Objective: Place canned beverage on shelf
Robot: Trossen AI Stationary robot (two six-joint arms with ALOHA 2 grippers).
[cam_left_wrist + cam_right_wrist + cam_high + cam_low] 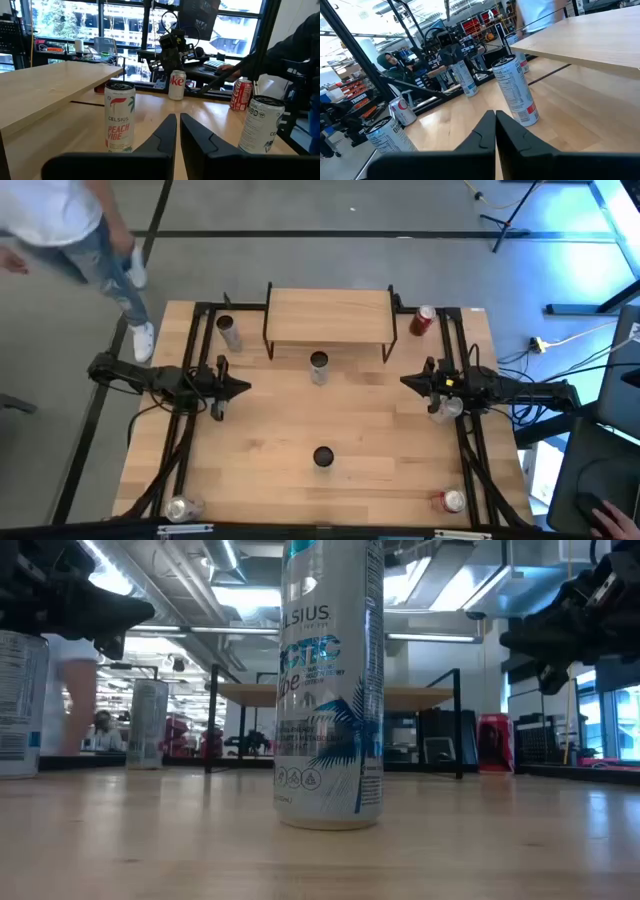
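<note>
— Wooden shelf (330, 315) bare on top; can (318, 367) upright just before it. Step?
— Not begun. Left gripper (240, 389) and right gripper (408, 382) pressed together, flanking can. Must spread, then grasp.

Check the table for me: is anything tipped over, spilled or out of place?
Nothing is spilled. Two cans stand upright at the near corners: a silver aluminium can on the left arm's side, a red-and-white aluminium can on the right arm's side. The light wood shelf holds nothing.
</note>
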